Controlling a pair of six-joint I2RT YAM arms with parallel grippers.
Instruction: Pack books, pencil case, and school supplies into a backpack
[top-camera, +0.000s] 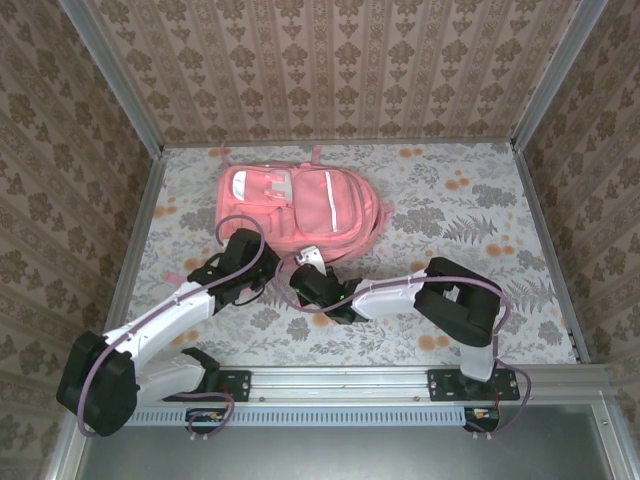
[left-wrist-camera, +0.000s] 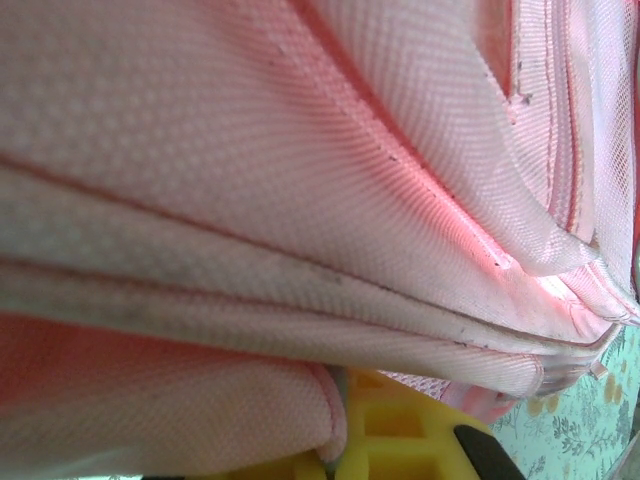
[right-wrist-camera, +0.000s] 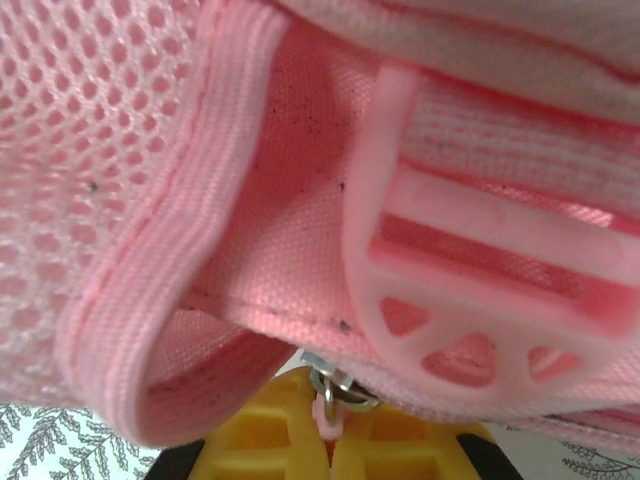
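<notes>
The pink backpack (top-camera: 300, 205) lies flat mid-table. The right gripper (right-wrist-camera: 335, 435) pinches its zipper pull (right-wrist-camera: 335, 392) between nearly closed fingers (the grip needed to run the zip). The left gripper (top-camera: 243, 252) presses into the fabric, seemingly bracing it; it is shut.

Backpack (left-wrist-camera: 300, 200) fabric cropped and blurred close-up, yellow fingers (right-wrist-camera: 245, 440) cut off below

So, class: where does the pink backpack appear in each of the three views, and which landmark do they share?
Top external: the backpack lies flat, left of centre, toward the table's far edge.
Left wrist: its pink fabric folds run across the upper picture.
Right wrist: its mesh, strap buckle and zip pull, close up.
Shared landmark: the floral tablecloth.
</notes>
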